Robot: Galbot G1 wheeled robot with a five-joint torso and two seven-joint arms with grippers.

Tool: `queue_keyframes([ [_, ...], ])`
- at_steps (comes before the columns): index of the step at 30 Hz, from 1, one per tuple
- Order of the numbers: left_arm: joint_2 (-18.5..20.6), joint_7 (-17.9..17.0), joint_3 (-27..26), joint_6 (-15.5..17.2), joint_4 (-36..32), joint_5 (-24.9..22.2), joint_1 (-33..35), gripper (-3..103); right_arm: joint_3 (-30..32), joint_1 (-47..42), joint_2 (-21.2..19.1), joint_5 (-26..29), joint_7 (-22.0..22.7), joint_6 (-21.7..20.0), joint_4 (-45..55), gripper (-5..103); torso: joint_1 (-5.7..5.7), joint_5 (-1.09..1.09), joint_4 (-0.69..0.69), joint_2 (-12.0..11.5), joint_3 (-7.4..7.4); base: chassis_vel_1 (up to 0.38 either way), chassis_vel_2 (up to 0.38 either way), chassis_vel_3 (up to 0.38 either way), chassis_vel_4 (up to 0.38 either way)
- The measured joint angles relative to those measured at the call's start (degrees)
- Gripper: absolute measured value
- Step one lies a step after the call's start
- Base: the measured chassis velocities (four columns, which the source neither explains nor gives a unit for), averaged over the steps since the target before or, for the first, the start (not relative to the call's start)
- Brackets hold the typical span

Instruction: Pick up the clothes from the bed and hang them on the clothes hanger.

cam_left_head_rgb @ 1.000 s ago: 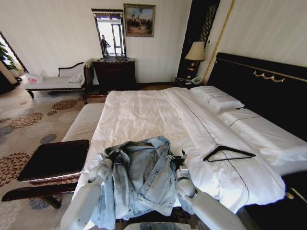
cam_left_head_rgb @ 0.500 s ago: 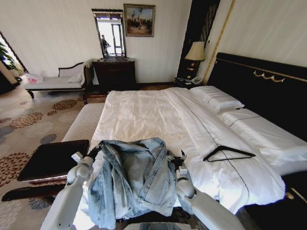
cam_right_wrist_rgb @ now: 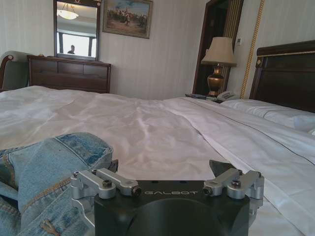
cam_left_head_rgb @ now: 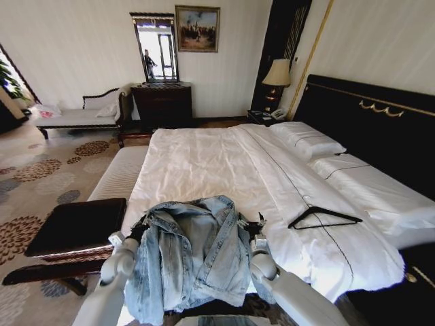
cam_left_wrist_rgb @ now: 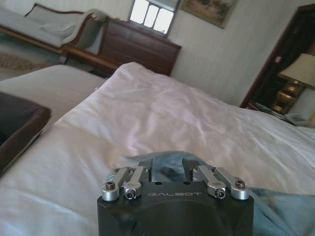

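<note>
Drawing back in, the left gripper (cam_left_head_rgb: 138, 229) has slackened the jacket (cam_left_head_rgb: 190, 255) at lower centre; neither set of jaws grips denim. The right gripper (cam_left_head_rgb: 250, 227) is open beside the other shoulder, and the hanger (cam_left_head_rgb: 323, 218) waits at right on the bed (cam_left_head_rgb: 204, 163).

A faded light-blue denim jacket (cam_left_head_rgb: 190, 255) lies rumpled at the six o'clock foot of the wide white bed (cam_left_head_rgb: 204, 163), collar toward twelve o'clock. A thin black triangular hanger (cam_left_head_rgb: 323, 218) rests flat on the sheet at three o'clock, apart from the jacket.
</note>
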Motion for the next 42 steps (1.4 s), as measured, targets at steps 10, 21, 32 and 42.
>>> queue_keyframes([
  [10, 1.3, 0.6, 7.4, 0.7, -0.9, 5.4, 0.0, 78, -0.1, 0.4, -0.1, 0.0, -0.1, 0.1, -0.1, 100, 0.0, -0.02, 0.0, 0.0, 0.01, 0.0, 0.0, 0.0, 0.0],
  [21, 2.8, -2.0, 19.0, 3.8, 9.6, 1.7, -12.1, 100, -0.1, -0.8, -0.9, -0.1, 0.3, 0.0, 0.7, 100, 0.01, -0.02, -0.03, 0.0, 0.02, 0.0, 0.0, 0.0, 0.0],
  [32, -2.9, -10.5, 20.9, 4.7, 2.8, 5.6, -8.1, 100, 1.1, -2.5, -0.5, -0.9, 0.5, 0.0, 1.0, 100, 0.0, 0.0, -0.01, 0.0, 0.01, 0.0, 0.0, 0.0, 0.0],
  [42, -8.7, -25.2, 23.6, 5.8, 0.1, 9.4, -3.7, 100, 1.1, -2.5, -0.2, -1.0, 0.8, 0.0, 0.9, 100, 0.0, -0.01, -0.02, 0.0, 0.01, 0.0, 0.0, 0.0, 0.0],
])
